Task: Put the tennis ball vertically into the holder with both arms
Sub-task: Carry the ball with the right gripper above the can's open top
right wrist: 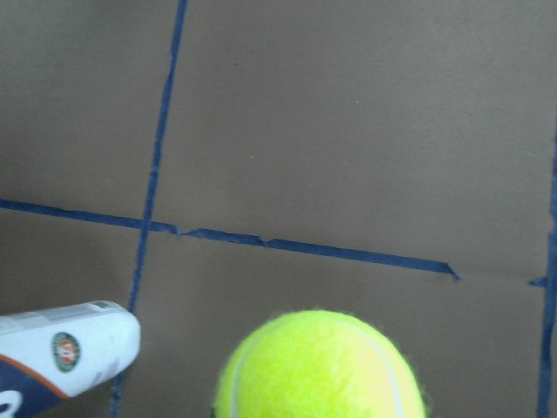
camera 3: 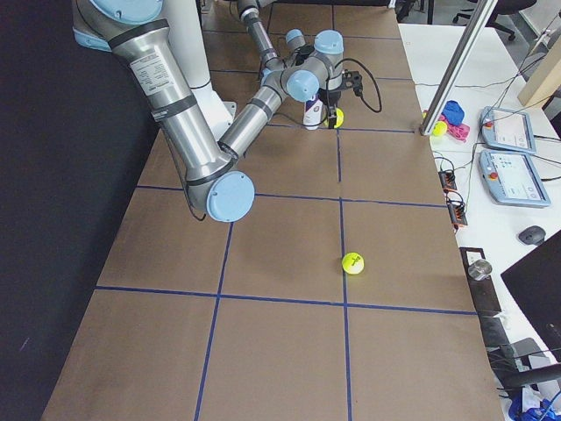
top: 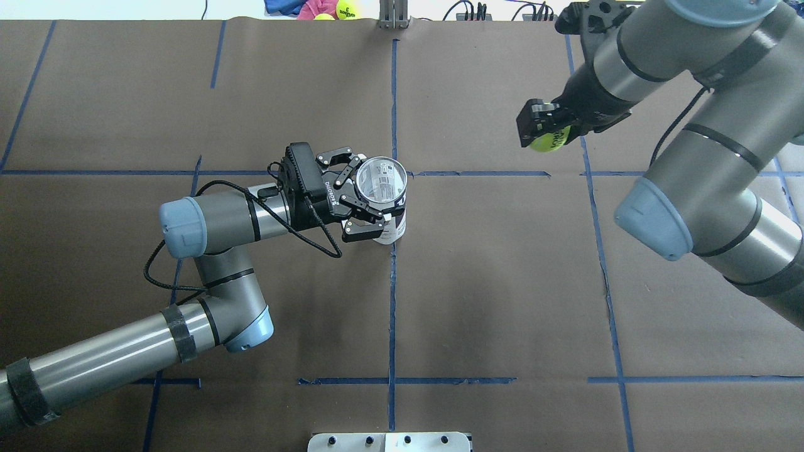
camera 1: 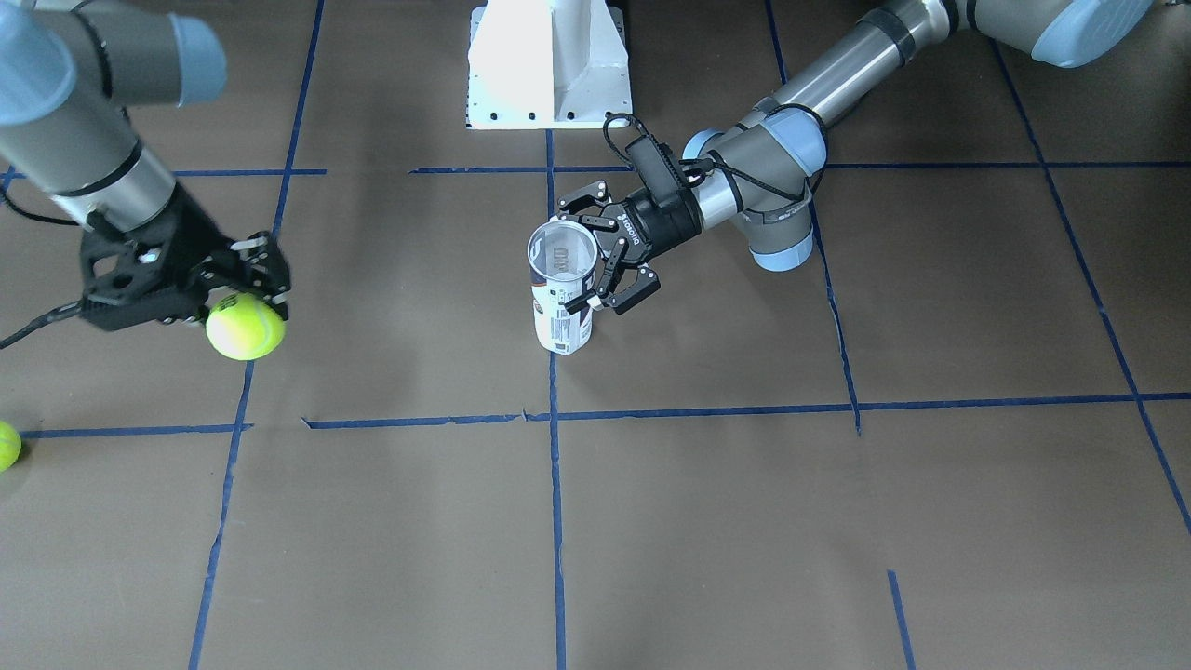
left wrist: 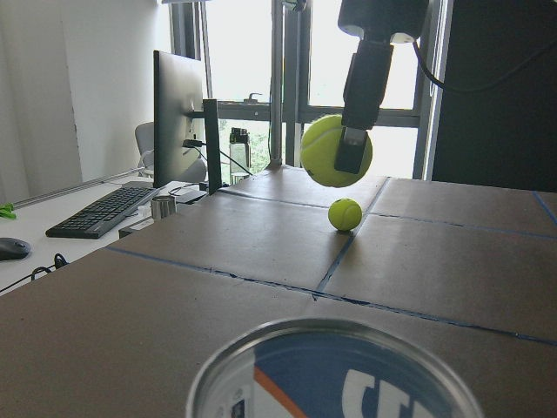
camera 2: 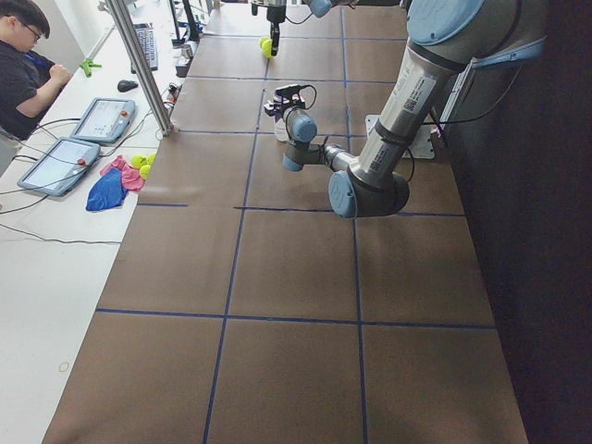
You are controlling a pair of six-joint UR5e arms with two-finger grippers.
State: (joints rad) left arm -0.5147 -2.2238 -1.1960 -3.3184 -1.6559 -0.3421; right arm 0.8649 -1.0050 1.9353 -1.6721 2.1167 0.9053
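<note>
The right gripper point(top: 544, 129) had its fingers closed on the tennis ball point(camera 1: 245, 326), which bulged out below the pads. The left gripper point(top: 367, 194) was open around the holder point(camera 1: 561, 312) just under its rim. The holder stood upright on the table point(camera 1: 707, 521) with its open mouth facing up. Ball and holder were well apart, with bare paper between them.

The likely trouble was alignment, since the mouth looked barely wider than the ball. An off-centre release would probably have caught the rim and sent the ball rolling away. The right fingers, coming down beside the ball, might also have struck the rim or the left fingers close to it. A push from above could have tipped the holder or slid it between the open left fingers.

The left wrist view showed the held ball hanging clear above the table, with a loose ball point(left wrist: 345, 214) lying beyond it. The overhead view gave no such height, but it showed the mouth open and the sideways gap. The right wrist view showed only the ball and part of the holder, not the fingers.
</note>
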